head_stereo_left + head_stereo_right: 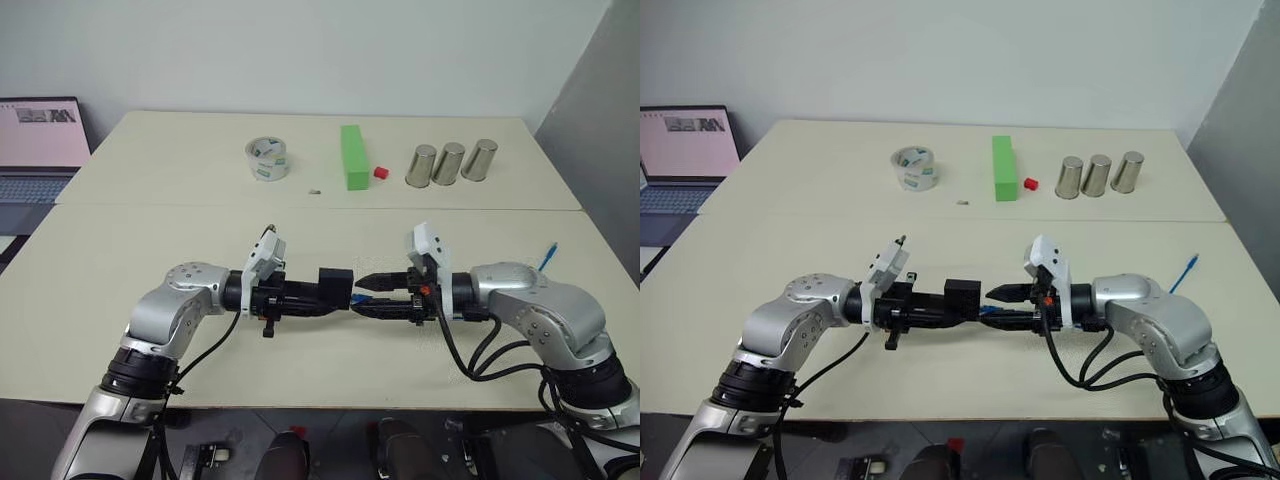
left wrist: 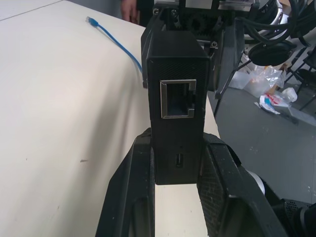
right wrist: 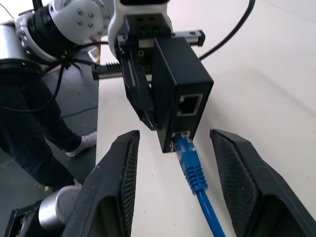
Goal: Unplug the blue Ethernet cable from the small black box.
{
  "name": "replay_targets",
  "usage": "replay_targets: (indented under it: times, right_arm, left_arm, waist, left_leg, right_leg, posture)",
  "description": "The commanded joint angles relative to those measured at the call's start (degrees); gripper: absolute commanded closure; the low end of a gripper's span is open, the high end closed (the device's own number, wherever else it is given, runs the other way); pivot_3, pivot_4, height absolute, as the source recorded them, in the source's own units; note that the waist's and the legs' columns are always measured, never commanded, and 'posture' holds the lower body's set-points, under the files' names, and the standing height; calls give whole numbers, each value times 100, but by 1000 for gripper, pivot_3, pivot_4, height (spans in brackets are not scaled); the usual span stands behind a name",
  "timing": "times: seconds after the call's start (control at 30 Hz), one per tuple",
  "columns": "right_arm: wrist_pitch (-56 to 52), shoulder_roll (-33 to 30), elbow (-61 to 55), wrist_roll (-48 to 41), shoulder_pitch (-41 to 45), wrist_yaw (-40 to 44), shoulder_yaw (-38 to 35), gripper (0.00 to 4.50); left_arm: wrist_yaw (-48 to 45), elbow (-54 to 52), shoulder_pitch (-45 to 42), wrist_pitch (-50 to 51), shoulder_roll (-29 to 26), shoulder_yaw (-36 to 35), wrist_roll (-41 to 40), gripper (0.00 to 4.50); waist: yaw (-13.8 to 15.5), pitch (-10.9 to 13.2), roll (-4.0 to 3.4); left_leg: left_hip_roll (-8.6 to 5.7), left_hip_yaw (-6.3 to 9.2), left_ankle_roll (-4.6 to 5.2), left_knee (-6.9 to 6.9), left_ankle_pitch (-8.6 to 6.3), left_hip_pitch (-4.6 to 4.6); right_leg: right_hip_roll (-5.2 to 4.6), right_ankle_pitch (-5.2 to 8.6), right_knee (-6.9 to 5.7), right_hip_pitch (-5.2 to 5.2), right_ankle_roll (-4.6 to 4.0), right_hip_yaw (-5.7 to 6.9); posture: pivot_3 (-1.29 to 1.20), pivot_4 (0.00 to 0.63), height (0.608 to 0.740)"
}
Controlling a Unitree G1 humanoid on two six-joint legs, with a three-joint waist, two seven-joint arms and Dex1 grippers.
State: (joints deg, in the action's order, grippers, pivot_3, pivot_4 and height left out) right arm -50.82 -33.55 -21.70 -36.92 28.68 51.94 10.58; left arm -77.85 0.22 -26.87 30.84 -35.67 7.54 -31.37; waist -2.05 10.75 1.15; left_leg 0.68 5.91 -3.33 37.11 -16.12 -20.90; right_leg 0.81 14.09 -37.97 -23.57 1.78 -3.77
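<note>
A: Where is the small black box at the moment?

B: Above the near middle of the worktop, clamped between the fingers of the left gripper, which points right. 1 empty socket on the box faces the left wrist camera.

A: And the blue Ethernet cable?

B: In the right wrist view its blue plug is in the lower socket of the box, under an empty 2nd socket. The cord runs back from there between the fingers of the right gripper.

A: Is the right gripper grasping it?

B: No. Its 2 fingers stand apart on either side of the plug, touching neither plug nor box, and the gripper points left at the box.

A: Anything else on the worktop?

B: On the far side, a tape roll, a green block with a red cube just right of it, and 3 metal cups. A laptop sits far left.
</note>
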Motion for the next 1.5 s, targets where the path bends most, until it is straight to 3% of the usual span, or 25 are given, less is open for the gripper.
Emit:
replay_targets:
  times: [0.03, 0.4, 0.5, 0.77, 1.17, 1.5]
  right_arm:
    - [206, -51, -22, 132, 87, 84, 42, 2119]
    - [385, -6, 167, 330, 123, 202, 167, 2119]
    - [385, 9, 201, 354, 151, 231, 158, 2600]
    - [549, -110, 263, 547, 194, 456, 284, 4405]
    - [704, -270, 585, 793, 576, 984, 559, 4450]
    - [886, -880, 816, 1019, 389, 1303, 456, 4463]
  left_arm:
    - [35, -124, -9, -65, 11, -112, -41, 3701]
    - [70, -184, 0, -51, 12, -90, -66, 3701]
    - [80, -215, 2, -37, 21, -78, -70, 3701]
    - [92, -261, -22, 1, 58, -71, -105, 3701]
    - [-69, -375, -23, 13, -22, 25, -82, 3702]
    - [17, 90, -9, -436, -374, 17, 483, 3702]
  waist:
    - [1, 0, 0]
    - [0, 0, 0]
    - [1, 0, 0]
    - [0, 0, 0]
    - [0, 1, -1]
    - [1, 1, -1]
  left_leg:
    - [0, 0, 0, 0, 0, 0]
    - [0, 0, 0, 0, 0, 0]
    - [0, 0, 0, -1, 0, 0]
    - [0, 0, 0, -2, 0, 0]
    - [0, 0, 0, -2, 0, 0]
    - [0, 0, 0, -3, 0, 0]
  right_leg:
    - [0, 0, 1, 0, 0, 0]
    - [0, 0, -1, -1, 0, 0]
    - [0, 0, -1, -1, 0, 0]
    - [0, 0, 0, -1, 0, 1]
    - [0, 0, 1, -1, 0, 1]
    - [0, 1, 1, -2, 0, 1]
  posture:
    - [0, 150, 740]
    - [0, 150, 740]
    - [0, 150, 740]
    - [0, 150, 740]
    - [0, 150, 740]
    - [0, 150, 740]
